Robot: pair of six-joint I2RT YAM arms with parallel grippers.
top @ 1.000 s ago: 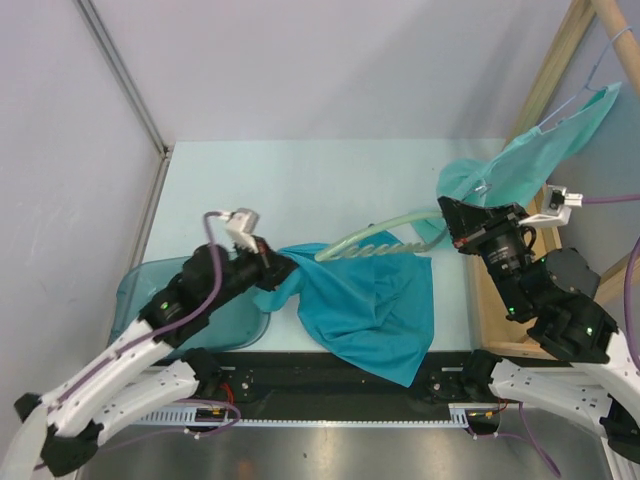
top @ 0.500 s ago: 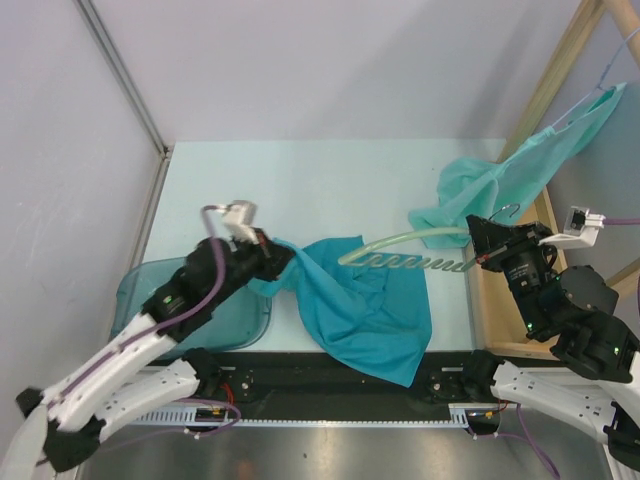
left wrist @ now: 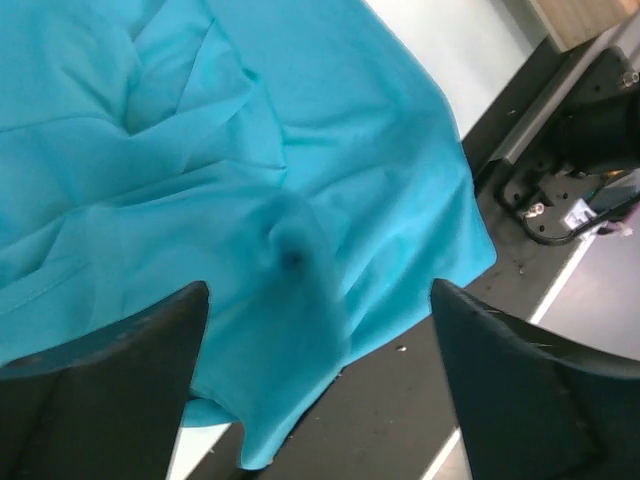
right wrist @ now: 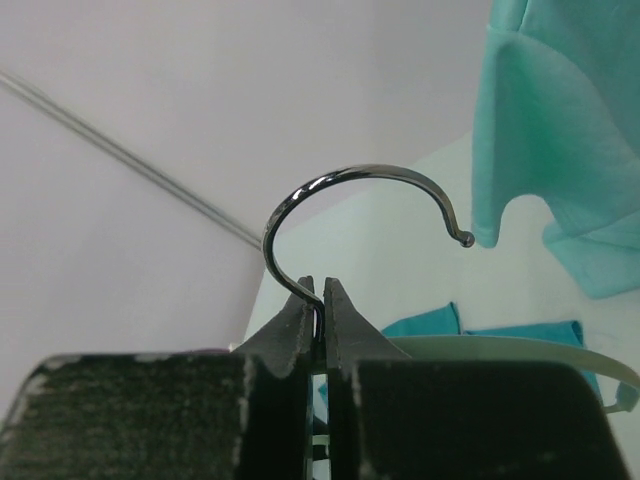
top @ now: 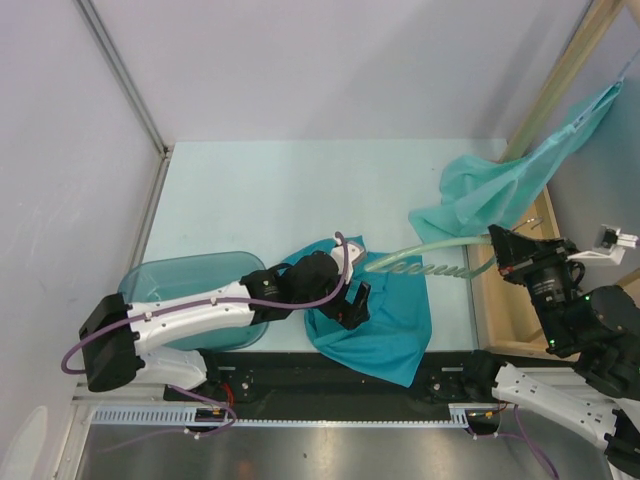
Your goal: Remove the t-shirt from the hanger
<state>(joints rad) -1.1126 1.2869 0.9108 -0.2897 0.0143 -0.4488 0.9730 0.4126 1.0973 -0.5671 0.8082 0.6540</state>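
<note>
The teal t-shirt (top: 385,320) lies crumpled on the table near the front edge; it also fills the left wrist view (left wrist: 250,170). My left gripper (top: 352,302) hovers over its left part, open (left wrist: 320,385), with nothing between its fingers. The pale green hanger (top: 425,255) stretches to the right above the shirt's upper edge, its left tip over the cloth. My right gripper (top: 505,255) is shut (right wrist: 322,300) on the hanger's metal hook (right wrist: 350,180). Below the jaws show a pale green hanger arm (right wrist: 520,355) and a bit of the t-shirt (right wrist: 430,322).
A mint-green garment (top: 500,190) hangs from a wooden rack (top: 555,75) at the right and drapes onto the table. A translucent teal bin (top: 190,285) sits at the front left under the left arm. A black rail (top: 300,375) runs along the front edge.
My left gripper has opened, let go of the t-shirt and swung right over it. The right gripper has pulled the hanger farther right, away from the shirt.
</note>
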